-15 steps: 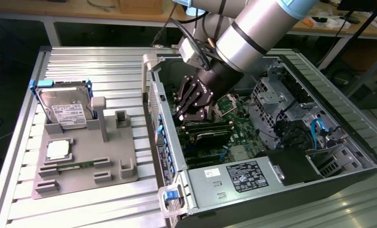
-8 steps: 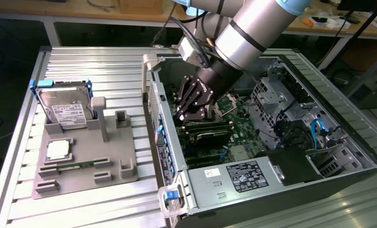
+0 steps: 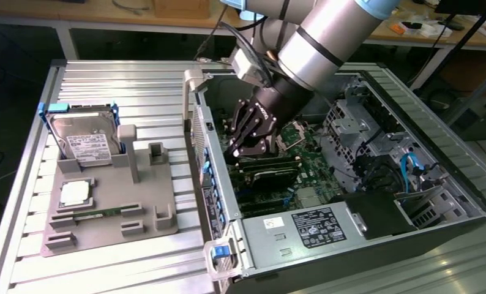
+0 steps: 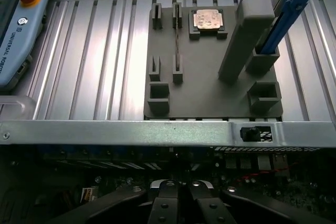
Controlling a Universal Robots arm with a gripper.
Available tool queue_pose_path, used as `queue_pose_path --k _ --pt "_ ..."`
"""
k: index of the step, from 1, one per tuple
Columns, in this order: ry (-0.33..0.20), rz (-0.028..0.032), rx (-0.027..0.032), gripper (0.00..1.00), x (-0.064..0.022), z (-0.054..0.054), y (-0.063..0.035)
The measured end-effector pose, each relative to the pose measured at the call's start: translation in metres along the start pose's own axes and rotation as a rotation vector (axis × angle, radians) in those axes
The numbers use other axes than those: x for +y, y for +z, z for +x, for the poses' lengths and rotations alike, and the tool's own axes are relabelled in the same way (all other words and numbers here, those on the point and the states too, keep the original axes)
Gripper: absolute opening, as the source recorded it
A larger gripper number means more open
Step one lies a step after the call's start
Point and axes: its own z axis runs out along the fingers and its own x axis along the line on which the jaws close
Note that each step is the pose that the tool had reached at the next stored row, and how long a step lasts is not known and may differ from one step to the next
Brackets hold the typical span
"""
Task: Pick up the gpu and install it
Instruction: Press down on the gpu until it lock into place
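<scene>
Reads as the install step, pick-up already done. Tool (image 3: 250, 152) shut, fingers pressed together, low inside the open pc case (image 3: 196, 110); no clear sight of anything clamped between them. Tips right over, maybe touching, what looks like the gpu (image 3: 269, 173), a flat black card lying on the motherboard (image 3: 308, 162) just under the tool. Hard to tell seated from merely resting.

Calls for straight-down pressure with the card edge square to its slot and no sideways drag.

Also in the case: power supply (image 3: 308, 229) at the near end, drive cage (image 3: 353, 125) and cables toward the exterior view's right.

On the bench (image 3: 120, 79), at the exterior view's left, a grey holder tray (image 3: 137, 214) carrying the hard drive (image 3: 84, 144) upright in its blue frame, a cpu (image 3: 76, 194) and a memory stick (image 3: 96, 214). Several tray slots bare.
</scene>
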Motion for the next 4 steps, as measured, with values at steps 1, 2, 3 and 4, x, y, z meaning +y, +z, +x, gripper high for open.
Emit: queue_pose_path --k 1,2,3,4 --pt "0.000 0.0001 0.0000 0.11 -0.0001 0.0000 0.0000" --pt "0.000 0.0001 -0.0001 0.11 -0.0001 0.0000 0.0000" --pt "0.000 0.0001 -0.0001 0.11 -0.0001 0.0000 0.0000" --pt "0.000 0.0001 -0.0001 0.11 -0.0001 0.0000 0.0000"
